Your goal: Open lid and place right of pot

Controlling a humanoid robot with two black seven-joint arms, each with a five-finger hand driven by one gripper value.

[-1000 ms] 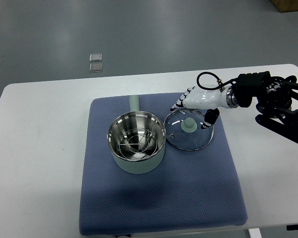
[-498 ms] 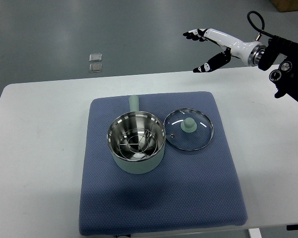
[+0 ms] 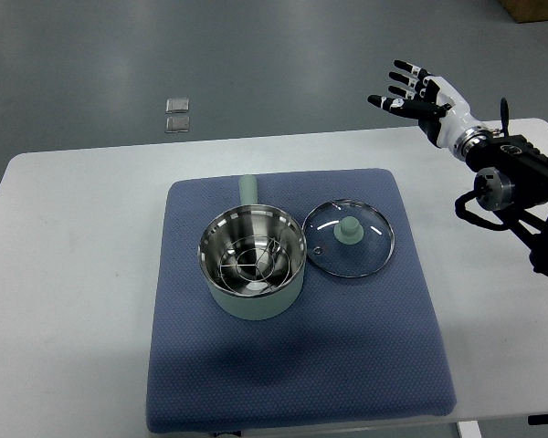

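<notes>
A pale green pot (image 3: pixel 252 263) with a steel inside and a wire rack stands open on the blue mat (image 3: pixel 297 365). Its glass lid (image 3: pixel 348 238) with a green knob lies flat on the mat, just right of the pot. My right hand (image 3: pixel 409 94) is up at the far right, well away from the lid, fingers spread and empty. Its arm (image 3: pixel 511 182) comes in from the right edge. My left arm is out of view.
The mat lies on a white table (image 3: pixel 64 274). Two small clear squares (image 3: pixel 175 115) lie on the grey floor beyond the table's far edge. A brown box corner (image 3: pixel 534 9) shows at the top right.
My right hand let go of the lid, rose and drew back to the far right. The lid stays flat on the mat beside the pot.
</notes>
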